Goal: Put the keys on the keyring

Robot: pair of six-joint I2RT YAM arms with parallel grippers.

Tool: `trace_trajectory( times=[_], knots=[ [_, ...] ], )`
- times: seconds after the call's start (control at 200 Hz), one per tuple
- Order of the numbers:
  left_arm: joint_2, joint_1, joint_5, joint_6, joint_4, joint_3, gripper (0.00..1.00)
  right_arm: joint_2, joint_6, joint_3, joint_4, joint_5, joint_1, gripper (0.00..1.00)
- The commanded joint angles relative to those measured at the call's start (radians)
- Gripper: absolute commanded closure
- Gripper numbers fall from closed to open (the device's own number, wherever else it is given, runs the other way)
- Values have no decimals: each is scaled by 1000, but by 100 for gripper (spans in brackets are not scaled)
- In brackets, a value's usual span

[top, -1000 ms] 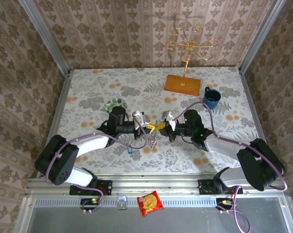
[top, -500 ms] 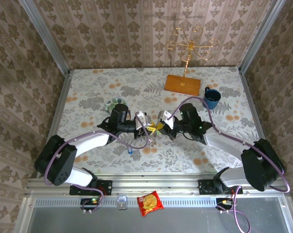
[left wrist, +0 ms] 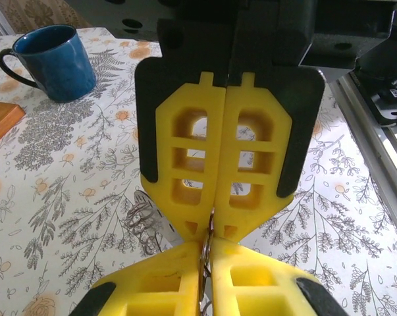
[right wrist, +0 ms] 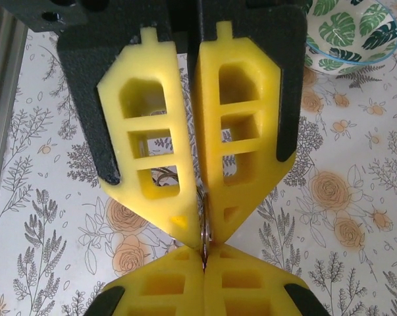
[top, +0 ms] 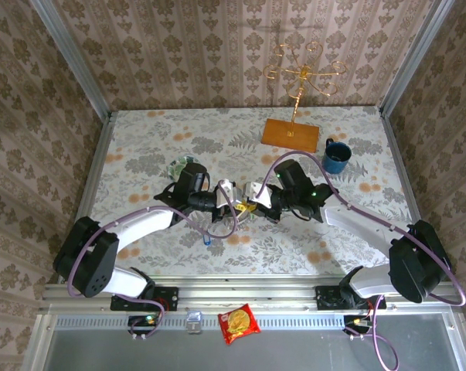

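Clamping the thin silver metal keyring edge-on between opposed tips, left and right jaws stand narrow, probably steadying it for threading.

We noted left end effector and right end effector tip to tip mid-desk, keyring pinched between: no passage there. Mug, bowl, wooden stand crowded back. Far-left corner lay open.

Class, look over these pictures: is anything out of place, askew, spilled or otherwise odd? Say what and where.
A red snack packet lies off the table, on the grey ledge beyond its near edge, away from the work; it looks stray. Nothing looks spilled or damaged.
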Motion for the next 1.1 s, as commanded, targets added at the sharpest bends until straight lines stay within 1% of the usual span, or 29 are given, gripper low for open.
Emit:
trace_trajectory(
  times=[0.0, 0.06, 0.09, 0.17, 0.245, 0.325, 0.38, 0.53, 0.64, 0.865, 0.915, 0.97, 1.035, 1.095],
  knots=[
    [3, -13, -17, 28, -36, 23, 91, 6, 4, 33, 43, -85, 38, 100],
    [-2, -12, -7, 28, -32, 17, 100, -6, 45, 12, 96, -82, 36, 100],
    [-7, -11, -3, 25, -25, 11, 100, -16, 66, -5, 125, -81, 30, 98],
    [-20, -4, 8, -5, 24, -17, 100, -47, 142, -63, 208, -79, 1, 86],
    [-32, 3, 19, -53, 93, -51, 100, -73, 204, -112, 245, -83, -32, 74],
    [-39, 7, 30, -95, 160, -81, 100, -95, 240, -156, 256, -84, -49, 68],
    [-41, 7, 34, -117, 197, -96, 100, -107, 255, -178, 261, -79, -49, 68],
    [-42, 8, 38, -137, 229, -109, 100, -134, 292, -224, 307, -69, -49, 71],
    [-44, 7, 40, -143, 237, -111, 100, -136, 292, -229, 307, -58, -49, 75],
    [-42, 7, 54, -153, 259, -117, 100, -116, 300, -224, 334, -65, -49, 74],
    [-42, 7, 55, -153, 261, -118, 100, -110, 299, -220, 335, -75, -49, 80],
    [-43, 7, 56, -154, 262, -118, 100, -101, 299, -215, 334, -82, -49, 88],
    [-42, 9, 56, -159, 269, -120, 100, -95, 298, -209, 331, -87, -50, 93],
    [-42, 10, 54, -172, 288, -125, 100, -92, 292, -208, 323, -90, -49, 100]
  ],
)
